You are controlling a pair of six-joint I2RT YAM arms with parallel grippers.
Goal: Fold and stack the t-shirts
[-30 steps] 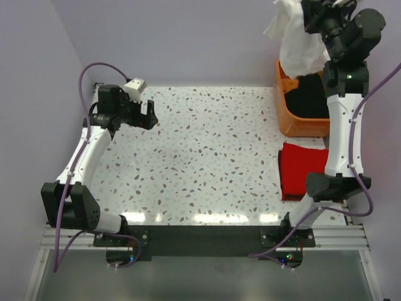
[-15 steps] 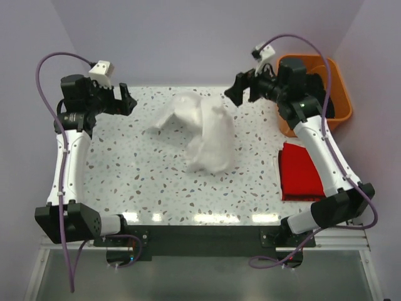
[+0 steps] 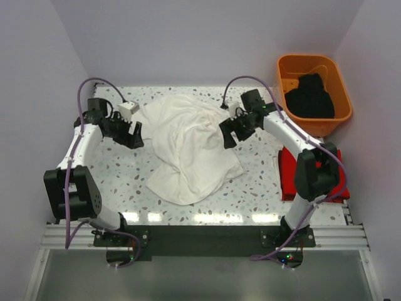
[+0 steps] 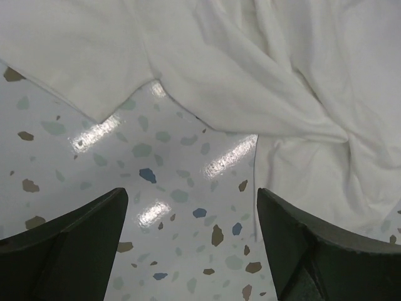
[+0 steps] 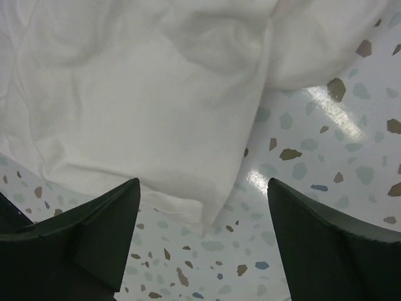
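Top external view: a white t-shirt (image 3: 188,147) lies crumpled across the middle of the speckled bench (image 3: 125,185), its folds running from 12 o'clock down to a rounded edge near 6 o'clock. The left fingers (image 3: 134,137) hover at the shirt's 9 o'clock edge and the right fingers (image 3: 227,134) at its 3 o'clock edge. Both pairs are spread wide and grasp nothing.

At the bench's 3 o'clock side a red t-shirt (image 3: 288,172) lies folded flat, partly hidden by the right arm. Beyond it, at about 1 o'clock, an orange tub (image 3: 283,75) holds a black t-shirt (image 3: 310,97) in a heap.

The left wrist view shows the two dark fingers framing bare bench, with the white cloth's edge just ahead of them. In the right wrist view a corner of the same cloth reaches into the gap between the parted fingers; whether the tips touch it cannot be told.

A small white box (image 3: 128,108) sits on the left wrist, and any lettering on it is too small to read.
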